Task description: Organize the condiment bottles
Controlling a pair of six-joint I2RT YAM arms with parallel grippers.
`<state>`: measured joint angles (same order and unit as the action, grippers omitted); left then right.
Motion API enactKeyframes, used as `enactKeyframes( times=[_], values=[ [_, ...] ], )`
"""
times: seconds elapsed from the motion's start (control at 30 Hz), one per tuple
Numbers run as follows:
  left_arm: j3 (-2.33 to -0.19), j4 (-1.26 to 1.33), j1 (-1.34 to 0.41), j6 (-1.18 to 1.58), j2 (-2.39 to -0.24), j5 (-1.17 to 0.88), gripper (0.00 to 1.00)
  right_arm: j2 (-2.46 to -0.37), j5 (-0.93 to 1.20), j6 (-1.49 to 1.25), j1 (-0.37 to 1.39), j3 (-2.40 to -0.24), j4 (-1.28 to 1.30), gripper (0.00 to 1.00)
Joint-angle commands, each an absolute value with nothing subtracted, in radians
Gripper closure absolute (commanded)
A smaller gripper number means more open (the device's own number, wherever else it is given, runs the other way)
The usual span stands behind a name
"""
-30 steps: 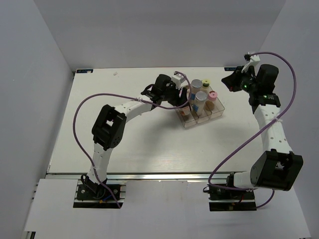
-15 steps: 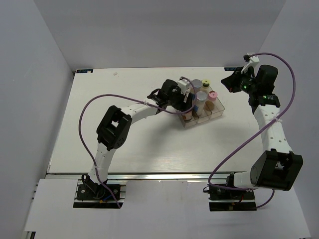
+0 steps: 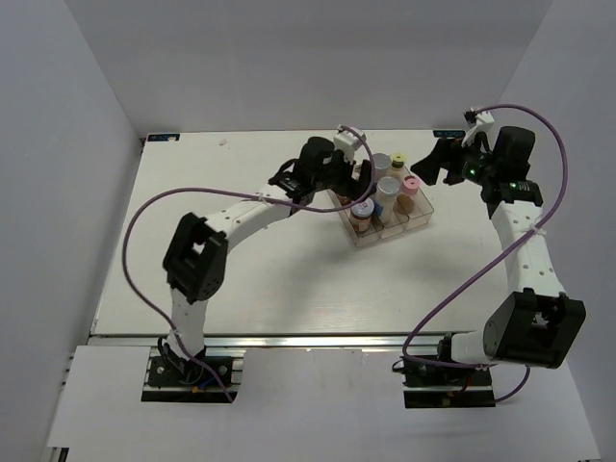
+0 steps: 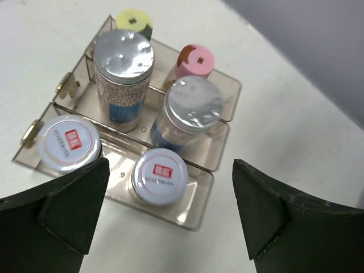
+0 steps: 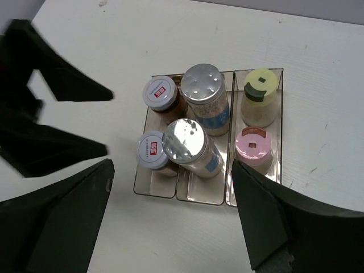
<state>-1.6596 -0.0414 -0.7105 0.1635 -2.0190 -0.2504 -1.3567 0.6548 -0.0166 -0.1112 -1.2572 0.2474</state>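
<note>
The condiment bottles stand in a clear three-compartment tray [image 3: 395,234] [image 4: 196,196] [image 5: 153,185]. Two short jars with white lids [image 4: 69,143] [image 4: 160,176] fill one compartment. Two silver-capped bottles [image 4: 123,54] [image 4: 193,103] fill the middle one. A yellow-green-capped bottle [image 4: 134,21] and a pink-capped one [image 4: 195,60] share the third. My left gripper [image 3: 348,181] [image 4: 170,165] hovers open above the jar side, holding nothing. My right gripper [image 3: 426,166] [image 5: 172,166] is open above the tray's right side, also holding nothing.
The white table [image 3: 241,260] ends in a metal rail at the near edge [image 3: 318,339]. Grey walls stand at the left, back and right. The left gripper's dark fingers [image 5: 57,85] show at the left of the right wrist view.
The left gripper opened wide and drew back up from the tray's jar compartment, leaving a jar standing there. The right gripper went from shut to open and leaned slightly toward the tray.
</note>
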Motion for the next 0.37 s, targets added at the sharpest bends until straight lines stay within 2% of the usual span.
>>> enactKeyframes(
  times=[0.0, 0.2, 0.33],
  values=[
    [-1.581, -0.061, -0.715, 0.202, -1.771, -0.200, 0.02, -1.354, 0.621, -0.021, -0.117, -1.370, 0.348, 0.11],
    [-1.305, -0.071, -0.701, 0.353, -1.395, 0.059, 0.02, -1.388, 0.500, -0.011, -0.117, -1.519, 0.593, 0.11],
    [-1.191, -0.098, -0.687, 0.374, -1.214, 0.121, 0.02, -1.291, 0.474, -0.005, -0.117, -1.425, 0.529, 0.11]
  ],
)
